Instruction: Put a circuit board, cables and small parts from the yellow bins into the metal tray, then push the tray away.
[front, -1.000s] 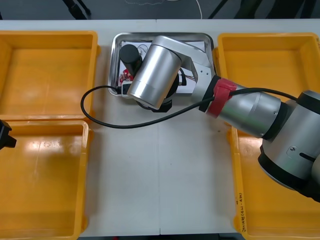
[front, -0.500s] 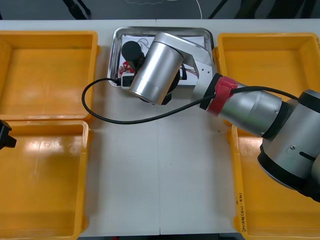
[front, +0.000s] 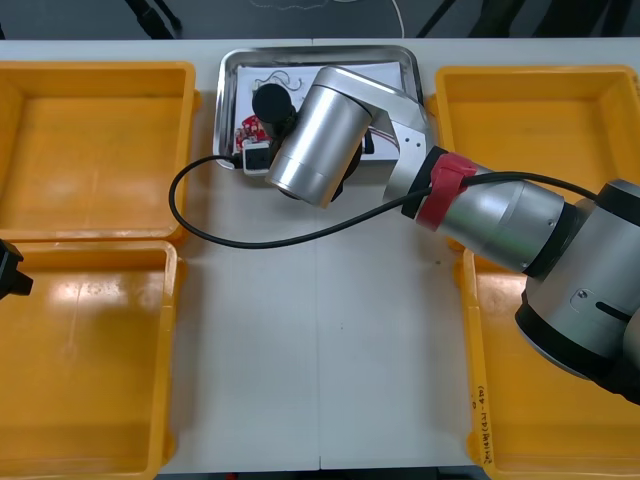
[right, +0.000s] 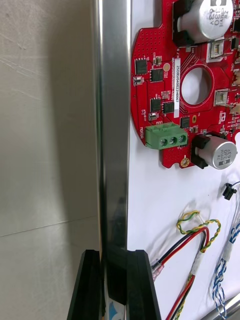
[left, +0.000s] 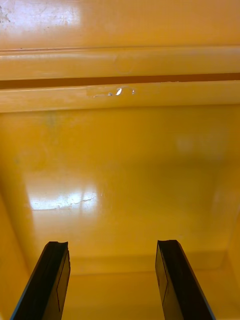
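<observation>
Well left of the metal tray, the left gripper hangs parted over a yellow bin. The right gripper pinches the tray's rim; circuit board and cables lie inside. If that pinch slips mid-push, the tray may skew.

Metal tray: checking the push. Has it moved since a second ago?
Yes. The metal tray has slid toward the far edge of the table, past the far rims of the yellow bins, the right gripper shut on its rim.
</observation>
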